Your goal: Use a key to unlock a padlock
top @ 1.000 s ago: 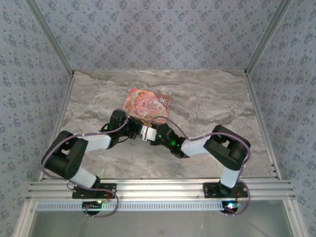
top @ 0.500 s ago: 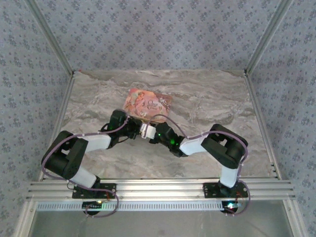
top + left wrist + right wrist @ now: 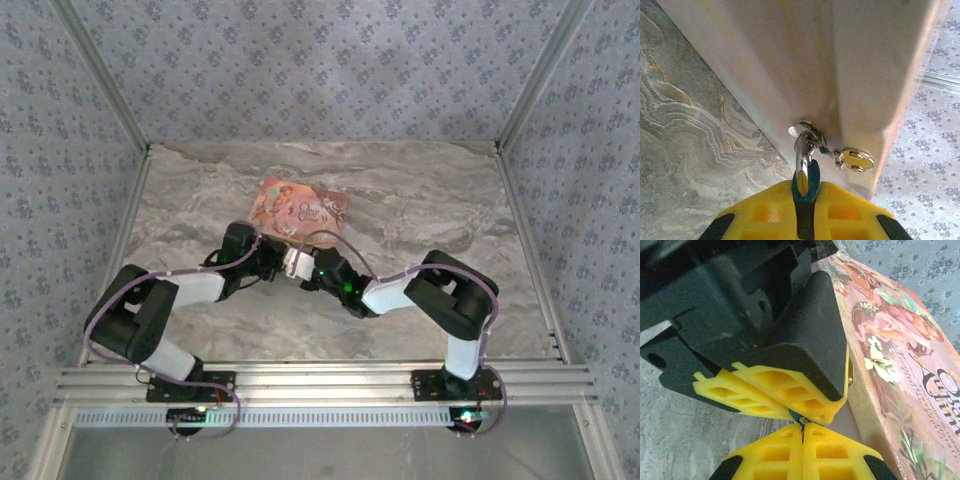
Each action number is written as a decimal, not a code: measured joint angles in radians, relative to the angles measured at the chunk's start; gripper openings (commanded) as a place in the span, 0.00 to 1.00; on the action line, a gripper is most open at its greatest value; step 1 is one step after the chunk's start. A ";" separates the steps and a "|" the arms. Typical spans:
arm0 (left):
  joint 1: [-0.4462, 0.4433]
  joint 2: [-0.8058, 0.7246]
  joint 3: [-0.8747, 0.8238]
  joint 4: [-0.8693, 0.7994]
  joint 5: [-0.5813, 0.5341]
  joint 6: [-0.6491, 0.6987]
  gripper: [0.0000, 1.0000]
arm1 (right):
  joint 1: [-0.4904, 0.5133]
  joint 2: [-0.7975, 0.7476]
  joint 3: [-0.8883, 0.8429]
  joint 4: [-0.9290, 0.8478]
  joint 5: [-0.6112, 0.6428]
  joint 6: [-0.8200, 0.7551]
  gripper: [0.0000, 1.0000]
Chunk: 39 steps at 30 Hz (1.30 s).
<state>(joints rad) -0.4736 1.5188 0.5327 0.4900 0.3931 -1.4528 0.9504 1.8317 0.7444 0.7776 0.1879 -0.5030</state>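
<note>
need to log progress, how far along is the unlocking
Done: the padlock is pinched in the left gripper, with its shackle through the packet's clasp. In hand: the right gripper, jaws closed, meets it tip to tip beside the pink packet. Left: turning the key; I can't tell the padlock's state.

Left jaws, padlock (image 3: pixel 802 175) between them, meet right jaws over the table (image 3: pixel 430 200), just before the packet (image 3: pixel 305 208).
</note>
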 measured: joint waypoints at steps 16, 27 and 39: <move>0.000 0.000 0.000 0.006 -0.004 0.002 0.02 | -0.022 0.000 -0.010 0.024 -0.053 0.375 0.00; 0.003 -0.061 0.010 -0.064 0.000 0.082 0.39 | -0.052 0.000 -0.055 0.042 -0.065 0.475 0.00; 0.121 -0.221 0.119 -0.373 -0.017 0.328 0.63 | -0.104 -0.021 -0.111 0.074 -0.182 0.739 0.00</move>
<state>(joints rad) -0.3527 1.2976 0.6518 0.1165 0.3759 -1.1244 0.8467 1.8103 0.6334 0.8513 0.0063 0.2359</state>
